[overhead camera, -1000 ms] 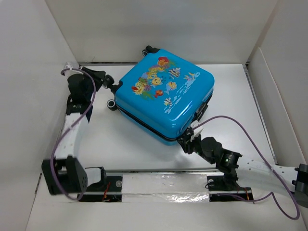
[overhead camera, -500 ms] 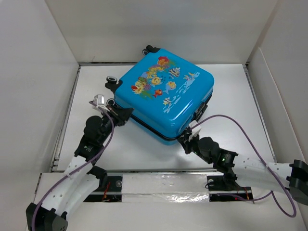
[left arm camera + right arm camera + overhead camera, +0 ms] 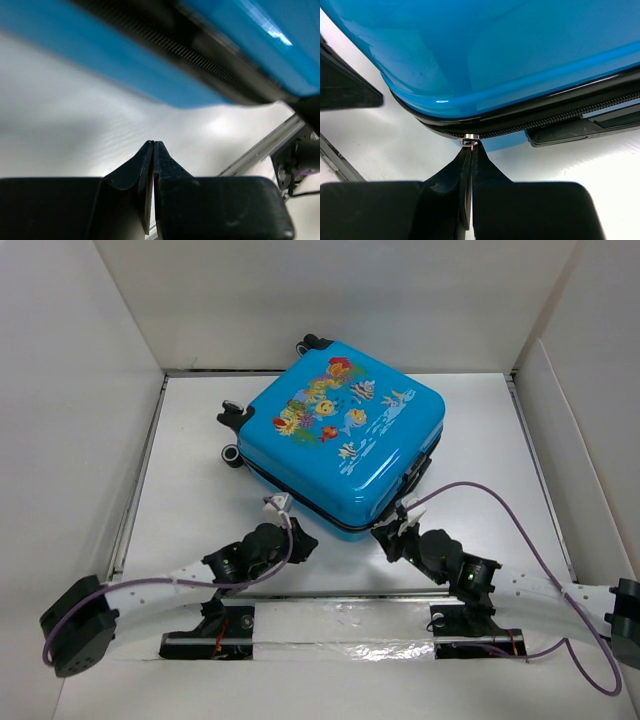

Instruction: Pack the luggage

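My right gripper (image 3: 471, 149) is pinched tight on the little metal zipper pull (image 3: 470, 139) at the near corner of the luggage (image 3: 345, 435). My left gripper (image 3: 153, 146) is pressed together on nothing, just shy of the luggage's near side. The luggage lies flat and closed on the desk (image 3: 190, 510).

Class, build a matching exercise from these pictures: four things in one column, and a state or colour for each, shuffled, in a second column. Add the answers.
Column one
1. luggage
2. left gripper
3. right gripper
4. wheels

Column two
A. black, sticking out at the case's left side
B. shut on the zipper pull
C. shell closed, fish print facing up
D. shut, holding nothing

Pairs: 1-C, 2-D, 3-B, 4-A
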`<state>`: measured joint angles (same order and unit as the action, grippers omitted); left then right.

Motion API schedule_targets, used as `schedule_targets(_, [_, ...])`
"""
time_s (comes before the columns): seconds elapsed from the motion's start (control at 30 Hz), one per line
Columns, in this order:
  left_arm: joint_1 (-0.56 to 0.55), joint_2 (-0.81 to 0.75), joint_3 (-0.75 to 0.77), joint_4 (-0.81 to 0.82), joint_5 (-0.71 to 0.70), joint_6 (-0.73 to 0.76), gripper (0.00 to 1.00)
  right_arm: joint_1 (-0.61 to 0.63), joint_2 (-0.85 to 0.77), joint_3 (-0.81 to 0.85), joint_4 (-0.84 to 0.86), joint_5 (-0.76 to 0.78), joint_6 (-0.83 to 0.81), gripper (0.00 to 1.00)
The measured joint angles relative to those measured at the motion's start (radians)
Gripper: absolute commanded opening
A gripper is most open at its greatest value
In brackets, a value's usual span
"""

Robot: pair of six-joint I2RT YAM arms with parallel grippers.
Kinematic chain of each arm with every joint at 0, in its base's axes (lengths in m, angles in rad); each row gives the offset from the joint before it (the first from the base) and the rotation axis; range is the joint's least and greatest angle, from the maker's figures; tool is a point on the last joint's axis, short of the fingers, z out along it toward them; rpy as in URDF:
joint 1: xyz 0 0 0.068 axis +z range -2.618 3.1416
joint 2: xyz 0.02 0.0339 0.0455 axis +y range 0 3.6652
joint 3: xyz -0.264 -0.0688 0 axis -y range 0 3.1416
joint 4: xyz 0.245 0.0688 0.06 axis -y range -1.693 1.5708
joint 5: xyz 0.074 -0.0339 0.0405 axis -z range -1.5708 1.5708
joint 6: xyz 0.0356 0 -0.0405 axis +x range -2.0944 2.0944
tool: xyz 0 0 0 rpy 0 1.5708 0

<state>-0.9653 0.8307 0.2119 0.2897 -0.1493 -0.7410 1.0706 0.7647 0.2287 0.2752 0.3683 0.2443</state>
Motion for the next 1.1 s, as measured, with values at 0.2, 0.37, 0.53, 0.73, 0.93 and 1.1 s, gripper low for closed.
schedule_targets(0.2, [-0.043, 0.264, 0.116, 0.187, -0.081, 0.004, 0.00, 0.075, 0.007, 0.006, -0.027, 0.060, 0.015, 0.00])
schedule_targets(0.37, [-0.056, 0.391, 0.160, 0.235, -0.105, 0.029, 0.00, 0.160, 0.063, 0.043, -0.045, 0.140, 0.017, 0.00])
schedule_targets(0.53, [-0.066, 0.471, 0.222, 0.257, -0.108, 0.043, 0.00, 0.250, 0.196, 0.137, -0.068, 0.259, 0.011, 0.00])
schedule_targets(0.73, [-0.069, 0.548, 0.279, 0.281, -0.084, 0.060, 0.00, 0.307, 0.414, 0.283, -0.113, 0.449, 0.003, 0.00])
schedule_targets(0.93, [-0.045, 0.542, 0.293, 0.249, -0.037, 0.096, 0.63, 0.314, 0.504, 0.294, -0.019, 0.536, 0.006, 0.00])
schedule_targets(1.1, [0.137, 0.306, 0.269, 0.021, 0.061, 0.084, 0.86, 0.318, 0.471, 0.257, 0.045, 0.509, 0.034, 0.00])
